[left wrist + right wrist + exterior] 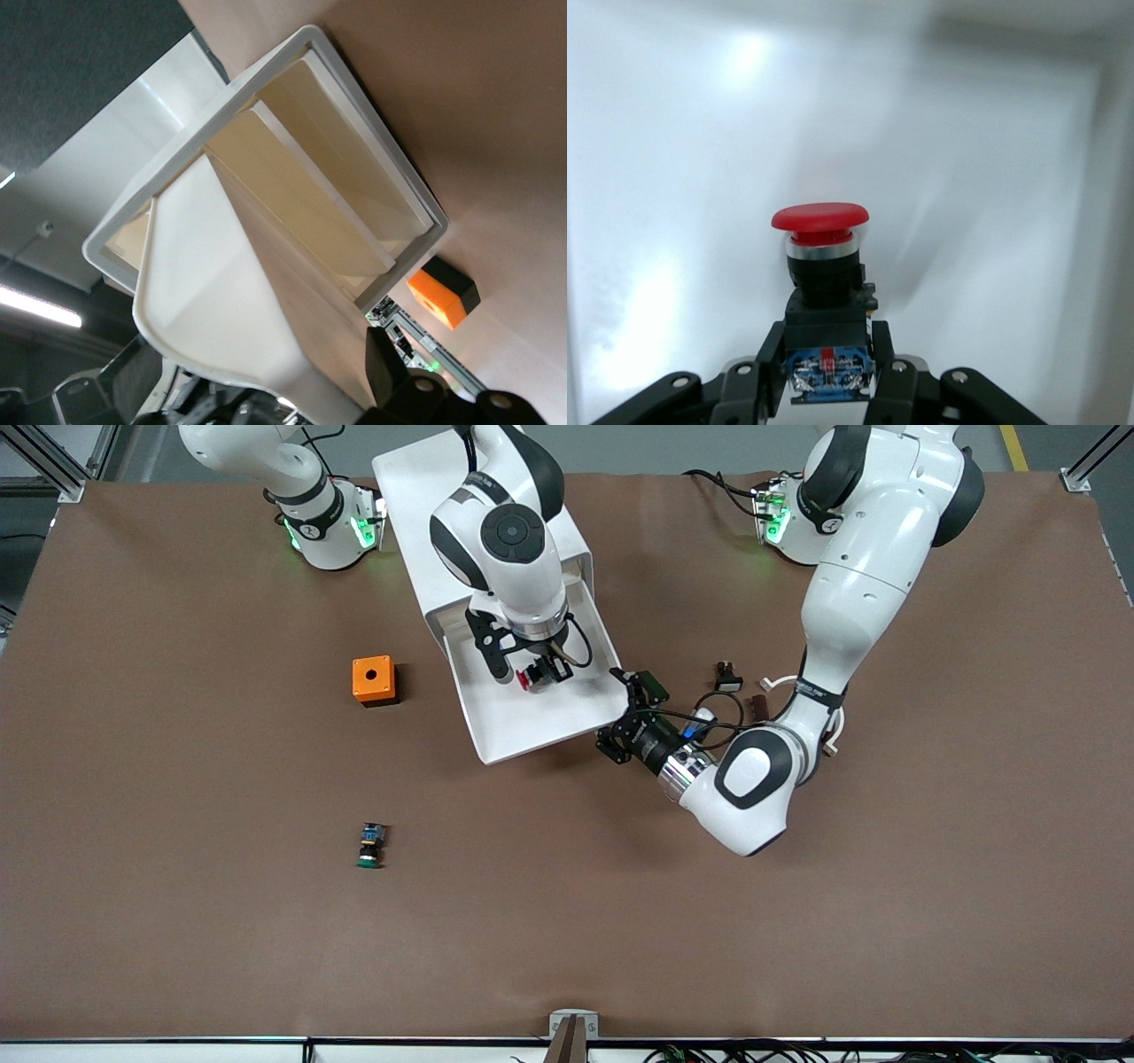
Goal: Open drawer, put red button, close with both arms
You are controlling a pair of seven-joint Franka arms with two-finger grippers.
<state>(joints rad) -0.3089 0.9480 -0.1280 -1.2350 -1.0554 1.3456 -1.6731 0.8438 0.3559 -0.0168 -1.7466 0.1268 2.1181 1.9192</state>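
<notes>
The white drawer [532, 726] is pulled out of the white cabinet [416, 505] toward the front camera. My right gripper [540, 673] is over the drawer's floor, shut on the red button [524, 680]. In the right wrist view the fingers [766, 372] clamp its black-and-blue body and the red cap [820, 221] points sideways over the white drawer floor [700, 177]. My left gripper [627, 713] is open at the drawer's front corner toward the left arm's end. In the left wrist view the drawer's front lip [213, 292] lies close against one black finger [388, 367].
An orange box with a round hole [373, 680] stands beside the drawer toward the right arm's end, and also shows in the left wrist view [443, 297]. A green-capped switch [371, 845] lies nearer the front camera. A black switch [726, 677] and small parts [760, 707] lie by the left arm.
</notes>
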